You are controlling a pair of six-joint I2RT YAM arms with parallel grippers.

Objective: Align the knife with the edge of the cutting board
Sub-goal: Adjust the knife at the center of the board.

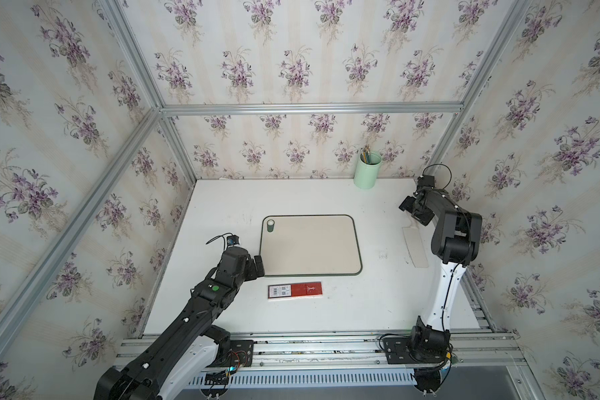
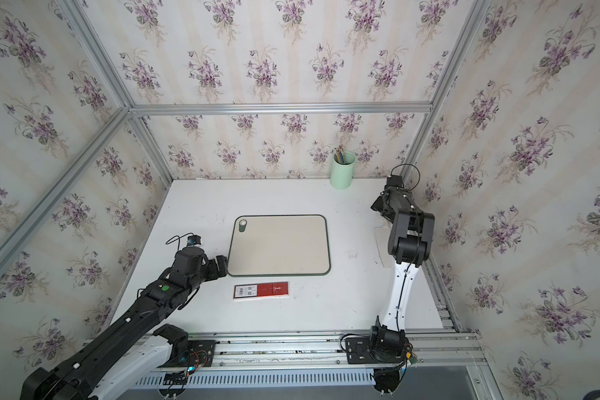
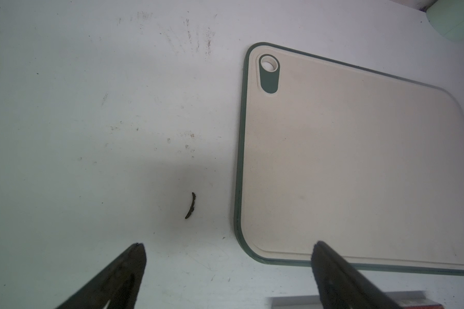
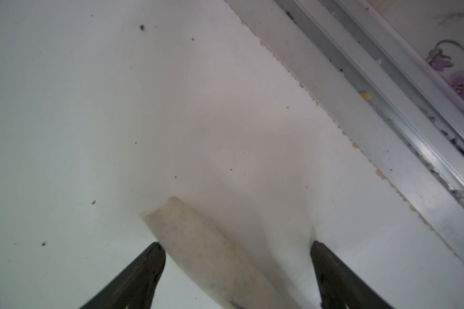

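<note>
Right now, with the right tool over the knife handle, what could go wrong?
1. The handle of the knife lies off-centre in the open right tool, close to one finger; closing may twist it rather than grip it squarely.
2. The knife lies near the table edge; a slip could push it off.
3. The open left tool hovers at a corner of the cutting board and might nudge it.
</note>
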